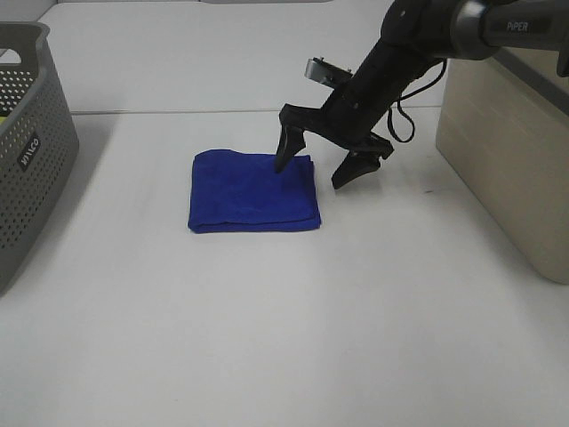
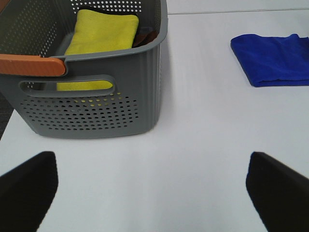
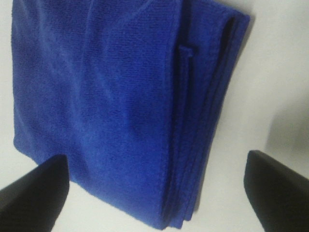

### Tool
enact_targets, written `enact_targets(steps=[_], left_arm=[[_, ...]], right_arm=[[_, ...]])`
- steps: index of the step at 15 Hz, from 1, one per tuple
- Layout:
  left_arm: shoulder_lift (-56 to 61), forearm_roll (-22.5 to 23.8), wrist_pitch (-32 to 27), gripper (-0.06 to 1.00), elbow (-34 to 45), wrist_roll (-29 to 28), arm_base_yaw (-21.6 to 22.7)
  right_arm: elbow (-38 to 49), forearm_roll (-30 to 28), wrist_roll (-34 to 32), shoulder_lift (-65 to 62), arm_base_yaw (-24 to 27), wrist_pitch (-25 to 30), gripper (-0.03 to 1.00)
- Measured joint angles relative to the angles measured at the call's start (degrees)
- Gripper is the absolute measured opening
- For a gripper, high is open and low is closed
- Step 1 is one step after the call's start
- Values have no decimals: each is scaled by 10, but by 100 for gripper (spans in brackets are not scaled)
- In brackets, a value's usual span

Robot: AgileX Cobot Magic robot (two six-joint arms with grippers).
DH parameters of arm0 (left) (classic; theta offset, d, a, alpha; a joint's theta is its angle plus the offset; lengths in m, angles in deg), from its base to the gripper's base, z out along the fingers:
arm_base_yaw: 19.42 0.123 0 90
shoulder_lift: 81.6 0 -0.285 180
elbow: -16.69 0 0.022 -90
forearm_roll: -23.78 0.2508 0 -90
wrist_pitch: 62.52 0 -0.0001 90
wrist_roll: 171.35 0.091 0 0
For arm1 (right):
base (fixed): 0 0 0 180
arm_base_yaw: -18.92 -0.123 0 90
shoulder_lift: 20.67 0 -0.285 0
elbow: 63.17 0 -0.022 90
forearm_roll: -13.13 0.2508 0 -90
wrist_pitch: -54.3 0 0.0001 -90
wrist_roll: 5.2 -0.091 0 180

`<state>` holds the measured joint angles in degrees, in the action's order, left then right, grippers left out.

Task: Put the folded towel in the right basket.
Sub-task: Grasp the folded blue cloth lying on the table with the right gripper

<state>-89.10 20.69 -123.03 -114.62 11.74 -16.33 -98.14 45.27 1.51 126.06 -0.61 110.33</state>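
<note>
White table [image 1: 267,356] under everything. At right edge, beige basket [image 1: 507,151]: solid walls, cut off by frame, inside not visible. At far left, grey basket [image 1: 31,151]: perforated walls, also cut off by frame; cut-out grip in wall and orange handle [image 2: 31,65] on rim, per left wrist view. Black right arm [image 1: 400,53] in from far right, angled down and left toward table centre. Folded blue towel [image 1: 253,191] flat on table approx. at centre, between the two baskets, well apart from both, in neither; stacked layer edges along its right side, sharp in right wrist view. Right gripper [image 1: 311,176] spread wide, holding nothing, straddling towel's far-right corner: left finger [image 1: 287,144] w/ tip down at towel's far edge, contact w/ cloth not clear; right finger [image 1: 356,167] past towel's right edge, over bare table. Left gripper [image 2: 154,188] seen only in own wrist view: also spread wide, nothing between black fingers [image 2: 29,188], over bare table beside grey basket, towel farther off. Yellow cloth [image 2: 104,31] folded inside grey basket; dark brownish item [image 2: 145,36] tucked beside it, too hidden to ID.
</note>
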Motion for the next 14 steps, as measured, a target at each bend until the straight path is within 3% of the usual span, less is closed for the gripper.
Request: enact_targets(steps=[9, 11, 14], left_arm=[[0, 0, 0, 99, 0, -2, 0], [0, 0, 0, 99, 0, -2, 0], [0, 0, 0, 99, 0, -2, 0]], right_arm=[[-18, 62, -2, 52, 20, -18, 90], [-19, 105, -2, 65, 5, -18, 82], [-22, 141, -2, 82, -41, -29, 62]])
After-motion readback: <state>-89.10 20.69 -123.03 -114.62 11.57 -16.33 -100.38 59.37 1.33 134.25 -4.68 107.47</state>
